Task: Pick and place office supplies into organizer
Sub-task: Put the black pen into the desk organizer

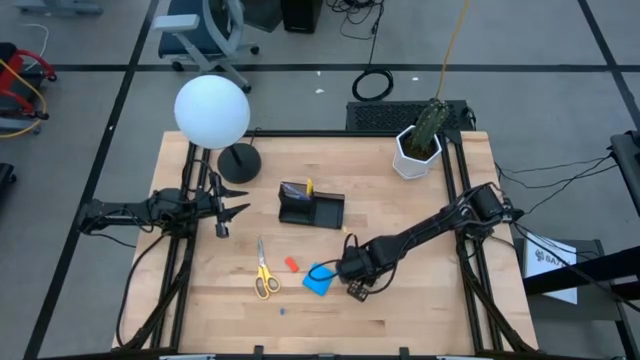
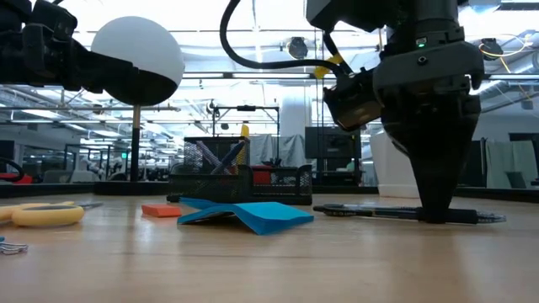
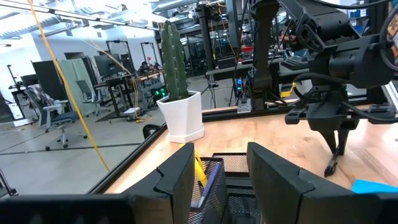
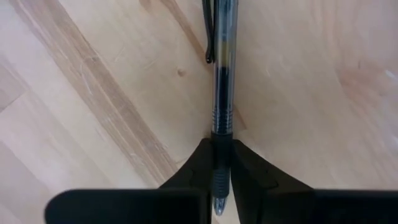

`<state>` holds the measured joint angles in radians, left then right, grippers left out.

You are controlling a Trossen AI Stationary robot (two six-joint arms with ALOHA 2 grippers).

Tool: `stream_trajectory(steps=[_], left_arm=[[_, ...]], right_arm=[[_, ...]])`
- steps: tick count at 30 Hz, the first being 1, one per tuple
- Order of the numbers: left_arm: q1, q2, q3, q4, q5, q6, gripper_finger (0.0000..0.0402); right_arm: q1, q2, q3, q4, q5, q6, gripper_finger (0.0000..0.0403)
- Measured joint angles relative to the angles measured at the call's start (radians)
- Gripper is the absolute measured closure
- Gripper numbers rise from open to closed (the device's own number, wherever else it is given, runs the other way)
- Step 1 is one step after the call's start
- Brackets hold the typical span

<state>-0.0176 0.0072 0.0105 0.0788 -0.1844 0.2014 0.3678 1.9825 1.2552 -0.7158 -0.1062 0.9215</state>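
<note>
Right claw (image 4: 222,163): down on the counter (image 1: 420,300) toward its front edge, right of middle; fingers drawn together on the grip end of the black pen (image 4: 222,74), which runs out straight ahead of them.
Pen axis: flat on the counter, its length in line with the claw's reach rather than across it; in the low view the black pen (image 2: 396,213) lies level, with the claw (image 2: 439,215) planted on it partway along.
Judgement: the pinch looks made; the next move would be a lift, then a carry toward the back of the counter to the organizer (image 1: 311,206).
Organizer: mid-counter, back and left of the right claw, with pens already standing in its taller cup section.
Nearer arm: the right one, since it holds the pen; the left claw (image 1: 224,210) hangs near the left edge, fingers apart and empty, facing the organizer.
Other supplies: blue pad (image 1: 320,279) just left of the right claw; red piece (image 1: 292,264) and scissors (image 1: 264,272) farther left.
Views: only the right wrist view shows the fingers meeting on the barrel; the high view shows the way to the organizer.
</note>
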Motion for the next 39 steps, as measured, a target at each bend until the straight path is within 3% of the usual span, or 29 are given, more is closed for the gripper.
stream_trajectory(steps=[6, 16, 30, 34, 39], left_arm=[[0.0, 0.0, 0.0, 0.0, 0.0, 0.0, 0.0247], [0.0, 0.0, 0.0, -0.001, 0.0, 0.0, 0.0247], [0.0, 0.0, 0.0, 0.0, 0.0, 0.0, 0.0247], [0.0, 0.0, 0.0, 0.0, 0.0, 0.0, 0.0247], [0.0, 0.0, 0.0, 0.0, 0.0, 0.0, 0.0247]], right_arm=[[-0.025, -0.068, -0.004, 0.021, 0.007, -0.032, 0.0376], [-0.054, -0.175, -0.005, 0.138, 0.105, -0.126, 0.0378], [-0.105, -0.197, -0.003, 0.392, 0.314, -0.423, 0.0379], [-0.132, -0.197, -0.035, 0.519, 0.366, -0.522, 0.0379], [-0.188, -0.197, -0.136, 0.801, 0.366, -0.655, 0.0379]])
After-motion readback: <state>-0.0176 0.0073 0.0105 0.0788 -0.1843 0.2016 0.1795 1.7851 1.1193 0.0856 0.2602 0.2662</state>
